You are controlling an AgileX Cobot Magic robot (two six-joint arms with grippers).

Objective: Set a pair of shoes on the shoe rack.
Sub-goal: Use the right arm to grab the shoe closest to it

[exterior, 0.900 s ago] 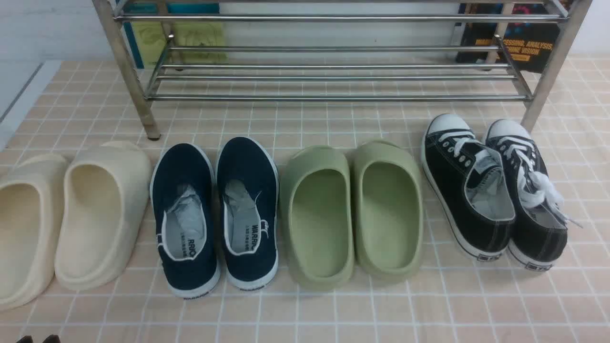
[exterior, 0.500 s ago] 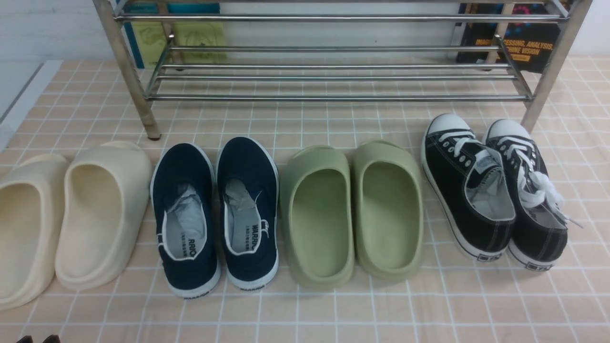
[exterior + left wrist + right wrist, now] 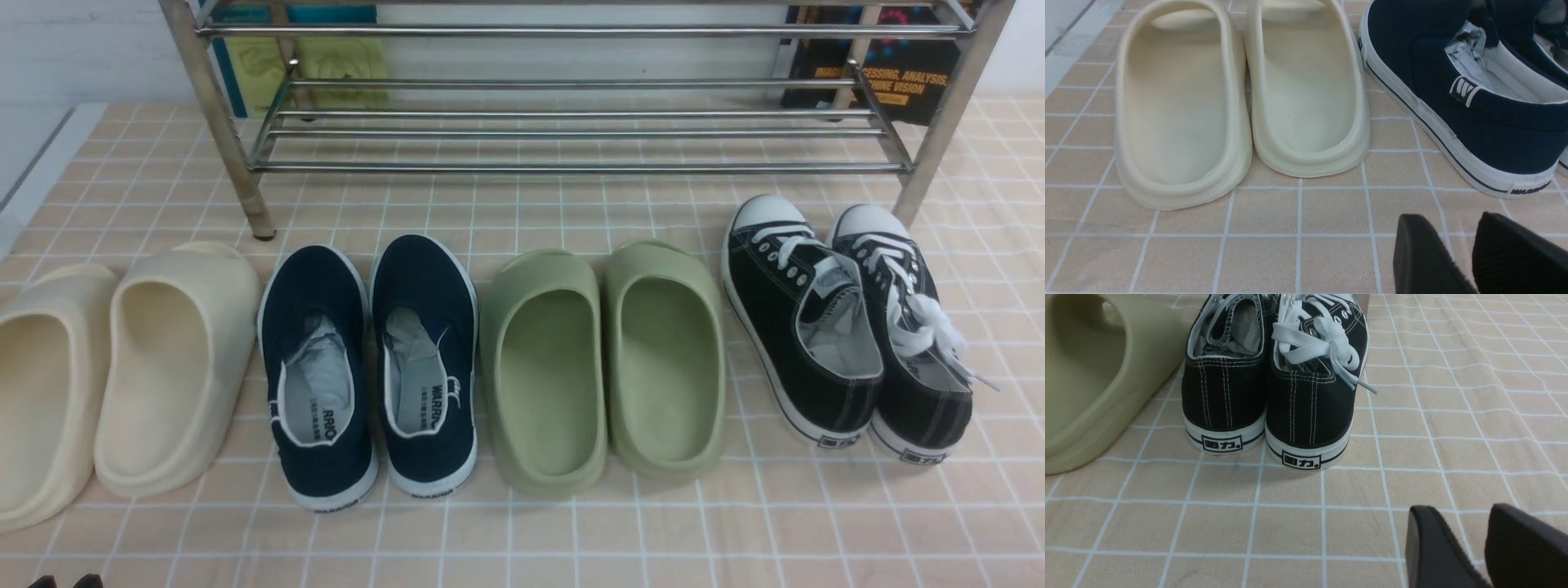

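The pair of shoes, two black canvas sneakers (image 3: pixel 796 327) (image 3: pixel 914 343) with white laces and toe caps, stands on the tiled floor at the right, toes toward the shoe rack (image 3: pixel 571 167). The rack of silver tubes spans the back. In the right wrist view their heels (image 3: pixel 1224 388) (image 3: pixel 1310 404) face my right gripper (image 3: pixel 1457 512), which is slightly open, empty and a short way behind them. My left gripper (image 3: pixel 1447 222) is slightly open and empty, behind the heel of a navy slip-on (image 3: pixel 1494 134). Only its tips (image 3: pixel 64 581) show in the front view.
In a row left of the sneakers stand green slides (image 3: pixel 604 367), navy slip-ons (image 3: pixel 367 367) and cream slides (image 3: pixel 122 367). Books (image 3: pixel 890 65) lean against the wall behind the rack. The rack's right leg (image 3: pixel 939 139) stands just beyond the sneakers' toes.
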